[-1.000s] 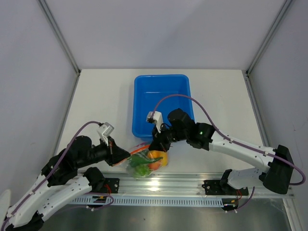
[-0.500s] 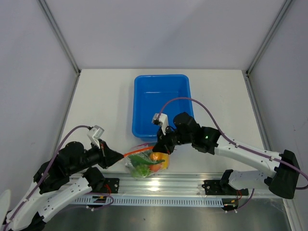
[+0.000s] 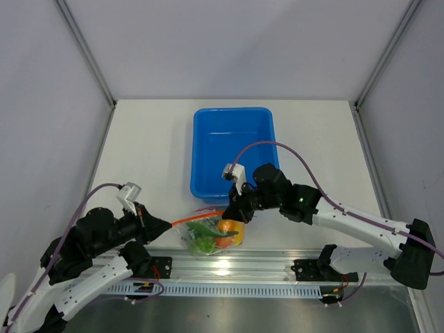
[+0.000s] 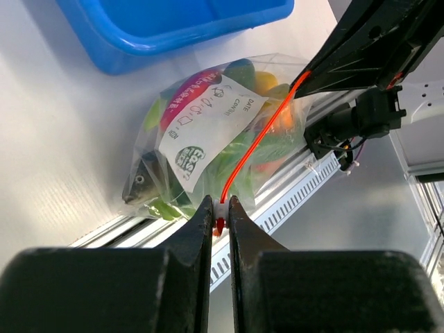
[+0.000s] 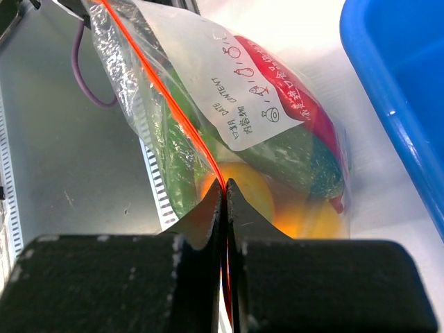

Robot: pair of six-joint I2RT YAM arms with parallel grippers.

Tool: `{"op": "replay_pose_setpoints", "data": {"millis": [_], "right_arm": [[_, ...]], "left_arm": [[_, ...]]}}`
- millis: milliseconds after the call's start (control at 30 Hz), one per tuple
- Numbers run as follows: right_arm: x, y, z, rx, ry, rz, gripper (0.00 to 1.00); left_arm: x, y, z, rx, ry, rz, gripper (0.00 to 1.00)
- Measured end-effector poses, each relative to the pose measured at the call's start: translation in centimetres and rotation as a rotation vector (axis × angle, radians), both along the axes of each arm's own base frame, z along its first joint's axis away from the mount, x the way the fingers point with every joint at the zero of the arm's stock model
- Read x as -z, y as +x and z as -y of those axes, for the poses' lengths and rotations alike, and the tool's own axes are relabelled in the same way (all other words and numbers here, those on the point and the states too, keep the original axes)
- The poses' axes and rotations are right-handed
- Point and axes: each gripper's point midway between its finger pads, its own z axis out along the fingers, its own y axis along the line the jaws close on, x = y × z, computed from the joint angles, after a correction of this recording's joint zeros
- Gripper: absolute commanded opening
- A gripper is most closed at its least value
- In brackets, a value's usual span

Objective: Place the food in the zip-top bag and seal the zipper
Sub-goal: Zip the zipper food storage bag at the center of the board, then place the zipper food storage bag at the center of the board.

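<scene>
While the blue bin sits at its 12 o'clock, the filled zip-top bag lies by the near rail. Left gripper pinches the zipper at its 9 o'clock end, right gripper the 3 o'clock end. Grey fish: left wrist view only.

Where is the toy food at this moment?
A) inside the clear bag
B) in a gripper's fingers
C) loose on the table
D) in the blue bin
A: the food shows through the clear zip-top bag, whose zipper the left gripper and right gripper pinch.
</scene>
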Motion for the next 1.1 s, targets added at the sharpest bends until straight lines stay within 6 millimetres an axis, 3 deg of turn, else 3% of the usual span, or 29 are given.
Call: {"op": "replay_pose_setpoints", "data": {"millis": [200, 467, 500, 600, 700, 767, 1100], "right_arm": [[-0.4, -0.2, 0.1, -0.002, 0.011, 0.005, 0.00], [0.1, -0.9, 0.2, -0.006, -0.016, -0.003, 0.00], [0.1, -1.2, 0.2, -0.010, -0.018, -0.003, 0.00], [0.2, -1.9, 0.0, -0.029, -0.021, -0.002, 0.00], [0.2, -2.3, -0.2, -0.033, -0.023, -0.008, 0.00], [0.2, -2.5, -0.1, -0.033, -0.025, -0.016, 0.00], [-2.9, -2.2, -0.2, -0.020, -0.002, 0.004, 0.00]], "left_arm": [[-0.2, -0.1, -0.7, -0.032, -0.018, 0.001, 0.14], [-0.2, -0.1, -1.0, -0.050, -0.015, -0.007, 0.48], [-0.1, -0.1, -1.0, -0.049, -0.015, -0.006, 0.59], [-0.2, -0.2, -0.9, -0.046, -0.018, -0.006, 0.75], [-0.4, -0.2, -0.9, -0.047, -0.023, -0.004, 0.81], [-0.7, -0.2, -1.0, -0.048, -0.029, 0.001, 0.92], [-2.0, 0.6, -2.0, -0.117, -0.041, 0.044, 0.99]]}}
